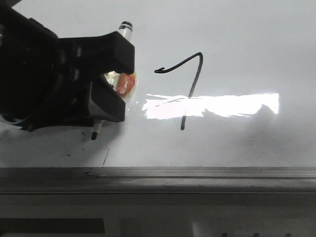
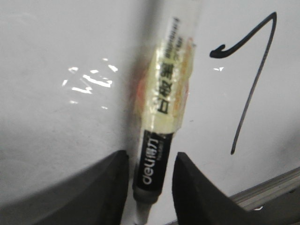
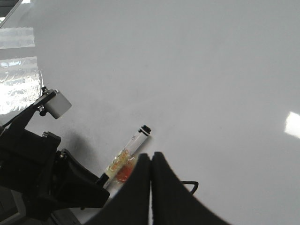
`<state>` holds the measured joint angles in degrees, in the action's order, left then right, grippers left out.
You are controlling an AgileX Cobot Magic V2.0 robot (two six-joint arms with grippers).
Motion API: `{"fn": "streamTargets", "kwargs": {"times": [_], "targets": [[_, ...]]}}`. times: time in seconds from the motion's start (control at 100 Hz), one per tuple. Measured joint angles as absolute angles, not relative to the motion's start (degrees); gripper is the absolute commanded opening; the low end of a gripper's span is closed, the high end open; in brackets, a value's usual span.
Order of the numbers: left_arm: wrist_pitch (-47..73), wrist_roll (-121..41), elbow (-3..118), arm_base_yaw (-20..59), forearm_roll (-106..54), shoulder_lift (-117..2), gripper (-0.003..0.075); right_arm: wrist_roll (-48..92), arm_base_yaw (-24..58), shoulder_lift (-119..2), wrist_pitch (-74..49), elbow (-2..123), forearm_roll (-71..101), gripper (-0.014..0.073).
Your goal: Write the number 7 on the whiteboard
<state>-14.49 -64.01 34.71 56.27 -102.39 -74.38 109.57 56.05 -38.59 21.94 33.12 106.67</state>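
The number 7 [image 1: 190, 89] is drawn in thin black marker on the glossy whiteboard [image 1: 237, 39]. It also shows in the left wrist view [image 2: 253, 79], and a bit of it shows past the right fingers [image 3: 190, 185]. A taped black-and-white marker [image 1: 126, 30] lies on the board just left of the 7. My left gripper [image 1: 123, 81] is open and straddles it, with a gap on each side of the barrel [image 2: 168, 84]. My right gripper [image 3: 151, 159] is shut and empty above the board, away from the marker [image 3: 136, 143].
A grey metal ledge [image 1: 197, 173] runs along the board's near edge. A short scratch mark [image 1: 105, 157] and small black specks lie near it. A bright light reflection [image 1: 222, 104] crosses the stem of the 7. The right arm is out of the front view.
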Motion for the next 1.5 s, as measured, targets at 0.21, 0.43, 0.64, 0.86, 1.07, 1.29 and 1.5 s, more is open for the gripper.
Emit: {"fn": "streamTargets", "kwargs": {"times": [0.21,0.43,0.64,0.86,1.07,1.29,1.5], "targets": [[-14.37,-64.01,34.75,56.36,-102.24,-74.38,0.0360,109.57,56.05,-38.59,21.94,33.12,106.67,-0.0066],[-13.04,-63.88,36.23,56.78,-102.38,-74.40,0.0583,109.57,56.05,-38.59,21.94,33.12,106.67,-0.0066],[-22.54,-65.28,37.52,58.39,-101.59,-70.04,0.0585,109.67,56.05,-38.59,21.92,33.12,106.67,-0.0066],[-29.76,-76.28,36.57,62.30,-103.24,-58.18,0.0503,109.67,56.05,-36.30,21.92,32.66,106.67,-0.0066],[-33.90,-84.68,32.51,63.52,-105.67,-42.19,0.0148,113.32,56.08,-27.43,23.44,26.81,106.67,-0.0066],[-36.36,-87.93,25.55,63.52,-105.67,-28.79,-0.0020,114.27,56.08,-16.04,27.37,18.79,106.88,-0.0066],[-36.70,-88.28,21.53,63.52,-105.67,-23.42,-0.0020,114.27,56.08,-10.11,27.76,17.72,106.97,-0.0066]]}}
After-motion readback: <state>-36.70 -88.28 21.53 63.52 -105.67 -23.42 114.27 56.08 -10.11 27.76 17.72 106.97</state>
